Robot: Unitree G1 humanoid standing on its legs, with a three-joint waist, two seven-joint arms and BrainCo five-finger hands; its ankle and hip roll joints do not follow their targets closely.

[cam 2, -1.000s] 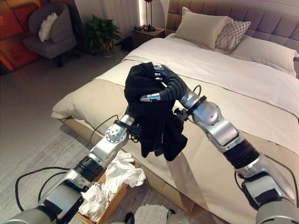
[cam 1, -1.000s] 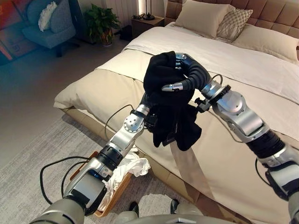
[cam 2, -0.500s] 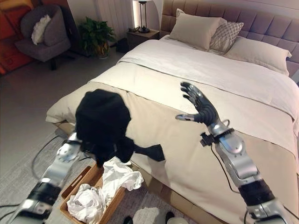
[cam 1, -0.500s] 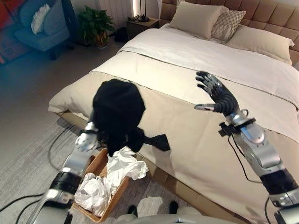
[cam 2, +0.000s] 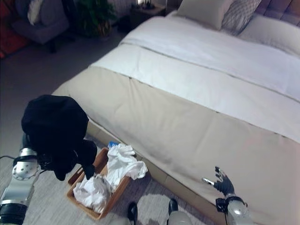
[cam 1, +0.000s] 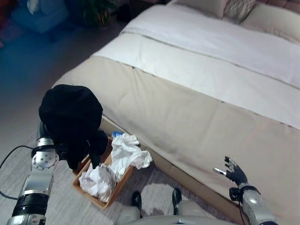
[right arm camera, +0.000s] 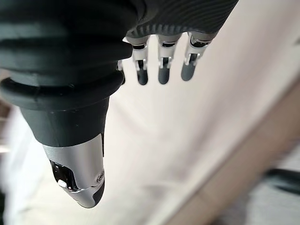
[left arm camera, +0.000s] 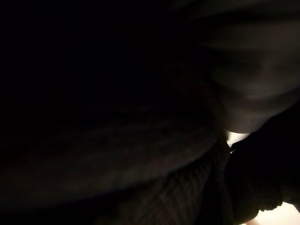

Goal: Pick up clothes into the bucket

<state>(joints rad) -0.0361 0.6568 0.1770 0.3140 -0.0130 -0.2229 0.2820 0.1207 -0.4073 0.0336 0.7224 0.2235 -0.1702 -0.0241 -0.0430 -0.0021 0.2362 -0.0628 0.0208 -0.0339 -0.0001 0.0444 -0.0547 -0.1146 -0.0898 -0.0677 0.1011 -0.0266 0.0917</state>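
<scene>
Left eye view shows the black garment [cam 1: 70,123] bunched into a rounded heap over the end of the robot's raised left arm, covering the left hand completely, so whether those fingers are curled into the cloth or spread under it cannot be told. The arm rises nearly upright from the lower left, and folds of the dark cloth hang down from the heap over the left side of the wicker basket [cam 1: 104,200] that stands on the grey rug [cam 1: 56,206] just beside the foot of the bed [cam 1: 197,108]. The basket holds crumpled white clothes [cam 1: 123,154], some heaped high and spilling over its rim on the bed side. The left wrist view is dark with the garment pressed close, its knitted weave faintly visible, and a pale patch past its edge. The right hand [cam 1: 233,172] is low at the lower right, held over the beige cover at the near edge of the bed, with fingers spread and straight and the thumb out to the side; it holds nothing and touches nothing. The right wrist view shows the same: the thumb [right arm camera: 77,176] extended apart from the straight fingers [right arm camera: 163,65], with the pale cover beyond them. The right forearm slants up from the bottom corner, palm turned toward the bed.
</scene>
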